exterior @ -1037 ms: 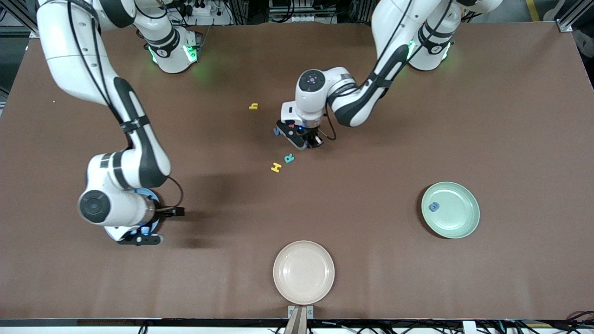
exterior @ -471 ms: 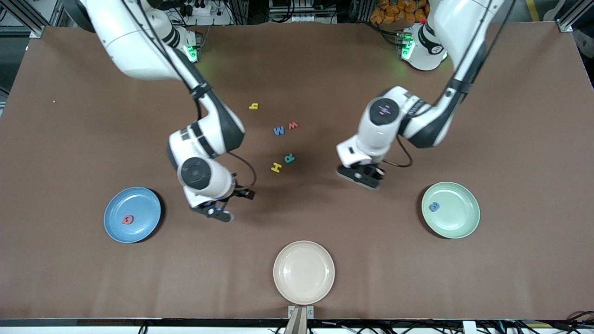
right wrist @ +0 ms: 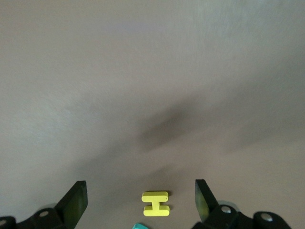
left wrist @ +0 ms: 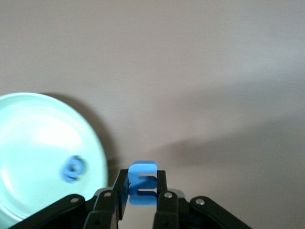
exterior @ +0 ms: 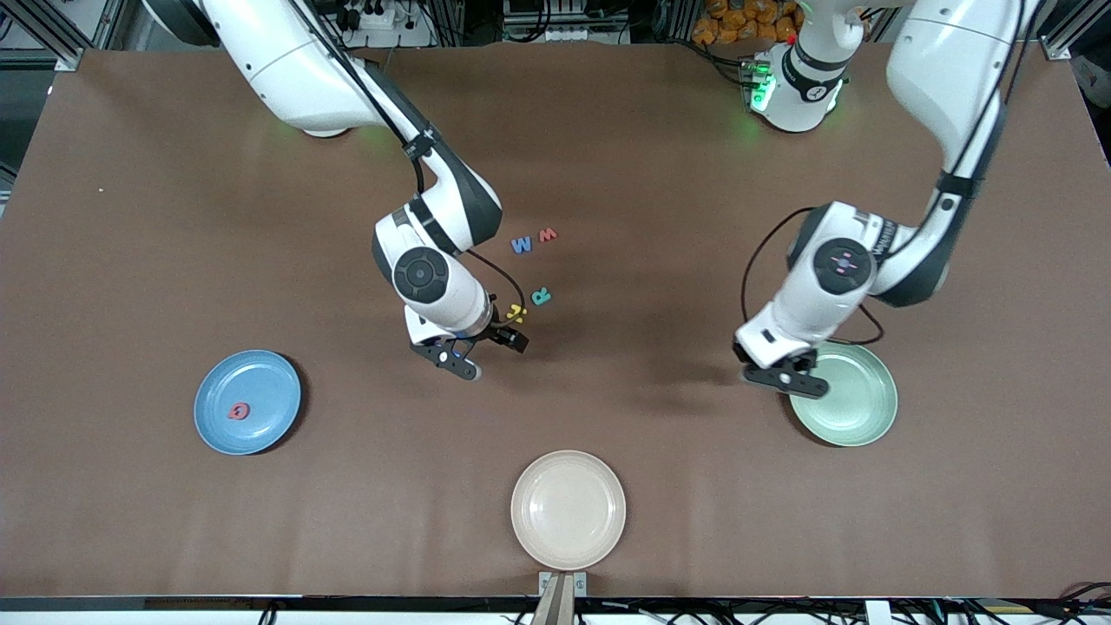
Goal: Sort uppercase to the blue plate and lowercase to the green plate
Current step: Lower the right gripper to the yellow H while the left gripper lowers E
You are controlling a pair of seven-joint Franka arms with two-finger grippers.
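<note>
Brown desk (exterior: 608, 130), three plates low in the frame, loose foam letters at centre. Left tool (exterior: 781, 376) is clamped narrow on the blue m (left wrist: 142, 177), which stands on edge between the jaws and pokes out past the tips. It hangs over the green plate (exterior: 855, 408) rim on the side toward frame centre; the left wrist view puts the letter over bare desk just beside that rim, w/ the blue a (left wrist: 74, 168) lying flat in the plate. Step in hand, I'd say: drop-off of the m. To do it well: carry on till the letter is over the plate's flat middle, not the raised rim; come down low before letting go so light foam doesn't bounce or roll out; keep off the a; open fully, then lift straight up. Right tool (exterior: 457, 358) is spread wide, empty, over desk near the yellow H (right wrist: 155, 203), prob. lining up on it. Teal R (exterior: 541, 296) sits just beside the H; big blue letter (exterior: 521, 245) and red w (exterior: 547, 234) higher in frame. Blue plate (exterior: 260, 382) holds the red Q (exterior: 238, 411). Beige plate (exterior: 568, 509) has nothing in it.
</note>
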